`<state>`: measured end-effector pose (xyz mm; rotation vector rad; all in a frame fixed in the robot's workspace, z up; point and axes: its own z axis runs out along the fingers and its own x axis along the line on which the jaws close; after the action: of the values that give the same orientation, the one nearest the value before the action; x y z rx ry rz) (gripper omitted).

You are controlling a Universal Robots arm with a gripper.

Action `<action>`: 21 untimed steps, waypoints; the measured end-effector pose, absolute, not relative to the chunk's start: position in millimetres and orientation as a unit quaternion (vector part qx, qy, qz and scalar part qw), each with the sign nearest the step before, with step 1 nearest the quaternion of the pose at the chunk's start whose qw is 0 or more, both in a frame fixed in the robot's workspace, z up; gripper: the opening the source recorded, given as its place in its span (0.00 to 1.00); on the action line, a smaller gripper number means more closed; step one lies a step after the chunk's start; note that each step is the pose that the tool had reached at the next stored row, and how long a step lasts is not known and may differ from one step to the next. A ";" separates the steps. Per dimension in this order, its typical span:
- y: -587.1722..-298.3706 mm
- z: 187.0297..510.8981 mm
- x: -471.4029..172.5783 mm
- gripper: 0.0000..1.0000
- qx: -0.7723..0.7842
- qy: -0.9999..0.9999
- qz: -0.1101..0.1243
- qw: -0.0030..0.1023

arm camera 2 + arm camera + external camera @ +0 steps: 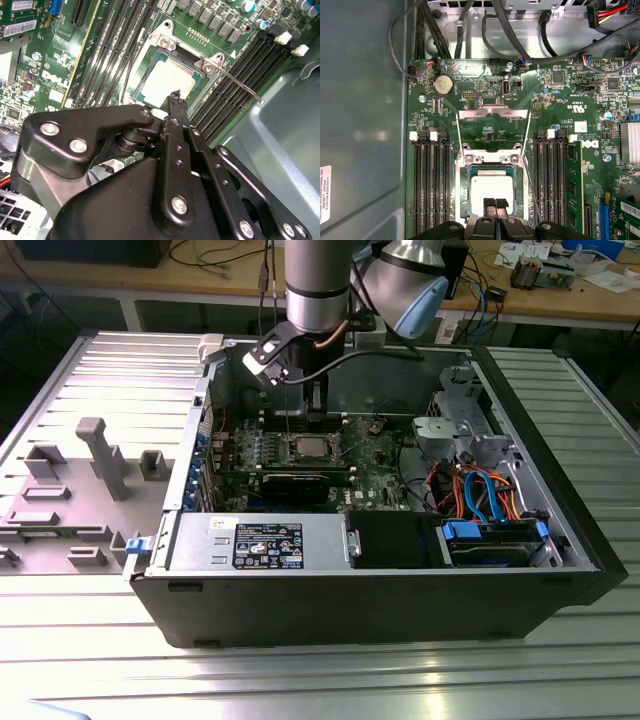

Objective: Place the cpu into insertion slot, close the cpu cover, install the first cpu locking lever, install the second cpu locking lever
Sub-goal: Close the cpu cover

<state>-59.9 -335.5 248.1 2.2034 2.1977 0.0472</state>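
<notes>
First wrist view: the end effector [496, 204], fingertips pressed together on nothing, is at the edge of the cpu [492, 186]. The cpu sits in the insertion slot [460, 192], and the cpu cover [492, 112] is swung open.

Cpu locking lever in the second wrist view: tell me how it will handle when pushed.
The locking lever is a thin bare metal rod, so it probably flexes springily and could slip sideways under a push. Held at one end near the cpu, it should swing, not slide.

One cpu [492, 187]; one cpu cover [492, 113]
</notes>
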 end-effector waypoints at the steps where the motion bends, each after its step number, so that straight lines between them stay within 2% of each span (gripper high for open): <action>1: -335.5 248.9 -59.9 0.11 0.708 0.706 0.015 0.015; 21: -335.5 259.3 -54.4 0.11 0.708 0.706 0.014 0.014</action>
<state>-54.4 -335.5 259.3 2.2048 2.1991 0.0447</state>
